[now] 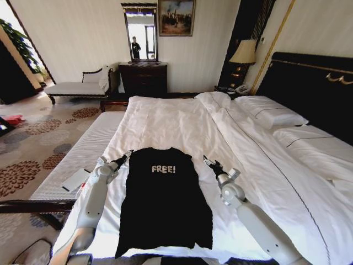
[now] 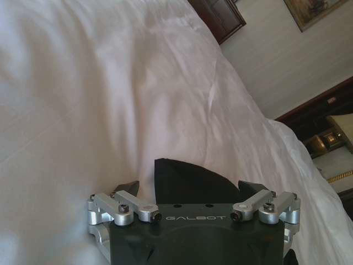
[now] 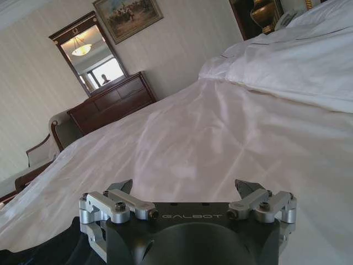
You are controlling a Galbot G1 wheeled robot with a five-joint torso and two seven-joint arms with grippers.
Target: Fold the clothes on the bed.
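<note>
The T-shirt (image 1: 164, 201) lies flat on the bed (image 1: 182, 121), near its foot edge, with the "FREE!" lettering toward the bed's far side. Its sleeves look folded in, so it forms a long dark rectangle whose hem reaches almost to the duvet's near edge.

The left gripper (image 1: 126, 155) sits at the shirt's upper left corner, fingers spread; in the left wrist view the left gripper (image 2: 187, 190) has its jaws apart with a point of black cloth lying between them — nothing clamped. The right gripper (image 1: 208, 162) hovers just beside the upper right corner, over bare duvet; the right wrist view shows the right gripper (image 3: 185, 187) with jaws wide and white bedding between them, the shirt a dark patch off behind the wrist.

Beyond the shirt the duvet runs smooth and unobstructed up to the bed's far side, with the pillows and the dark headboard (image 1: 314, 88) to the right. To the robot's left a bench (image 1: 77, 160) stands against the bed's foot, with a small white card or booklet (image 1: 75, 180) on it. Farther back are a chaise (image 1: 80, 85), a dresser (image 1: 143, 77) with a mirror (image 1: 140, 33) and a lamp (image 1: 244, 52) — all well apart from the arms.
</note>
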